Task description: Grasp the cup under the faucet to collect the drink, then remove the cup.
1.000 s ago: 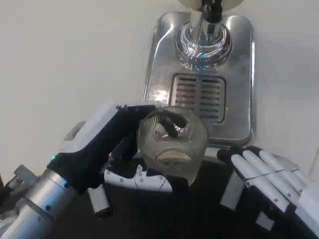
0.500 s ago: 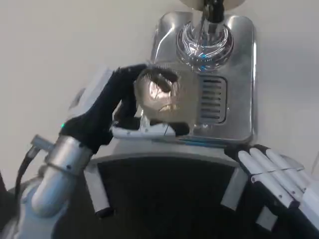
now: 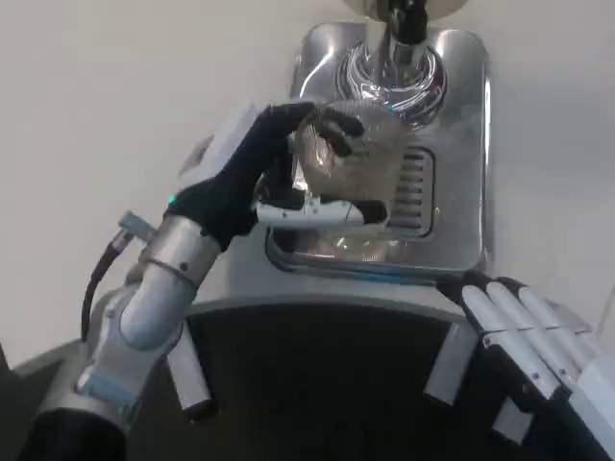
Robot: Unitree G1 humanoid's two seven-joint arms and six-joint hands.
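A clear ribbed glass cup (image 3: 351,163) hangs over the steel drip tray (image 3: 461,230), its rim close below the chrome faucet base (image 3: 392,72). My left hand (image 3: 264,173) grips the cup from the left, dark fingers over its rim and a white finger along its lower side. The slotted grille (image 3: 415,192) shows just right of the cup. My right hand (image 3: 538,341) rests at the lower right with its fingers stretched out flat and nothing in it, apart from the tray.
The dispenser stands at the top centre on the white table (image 3: 115,115). A dark curved surface (image 3: 317,384) fills the foreground below the tray.
My left hand has carried the cup up and to the right, from in front of the tray to over the grille by the faucet. The right hand has barely moved.
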